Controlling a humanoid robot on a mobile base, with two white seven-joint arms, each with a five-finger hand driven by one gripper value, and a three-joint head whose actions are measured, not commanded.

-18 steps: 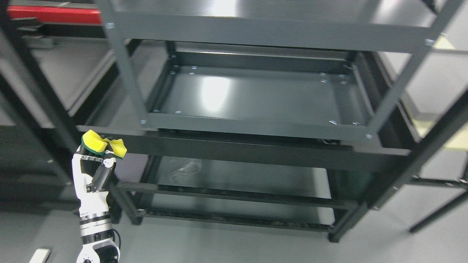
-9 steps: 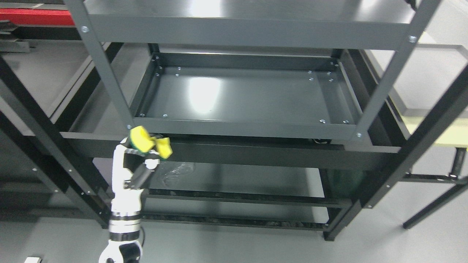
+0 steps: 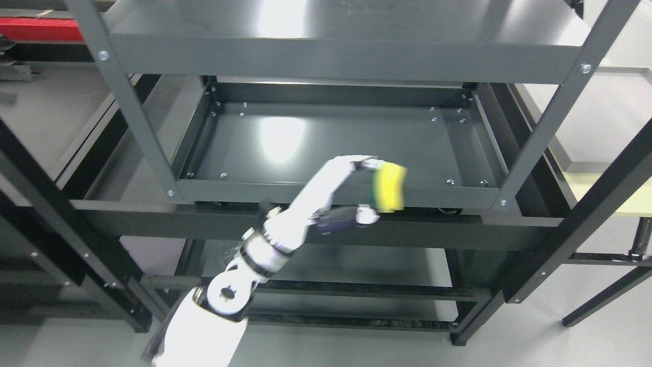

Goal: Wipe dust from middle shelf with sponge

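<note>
One arm shows, the left; its left hand (image 3: 351, 196) has fingers (image 3: 368, 164) clamped on the yellow sponge (image 3: 389, 187). It holds the sponge upright over the front rim of the middle shelf (image 3: 331, 137).

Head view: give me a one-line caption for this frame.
Left hand holds a yellow sponge at the front lip of the dark metal middle shelf.

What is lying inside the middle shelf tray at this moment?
The middle shelf shows only bare dark metal, screw heads and a light reflection. The left hand holds the sponge at its front rim, hiding a small part there.
</note>
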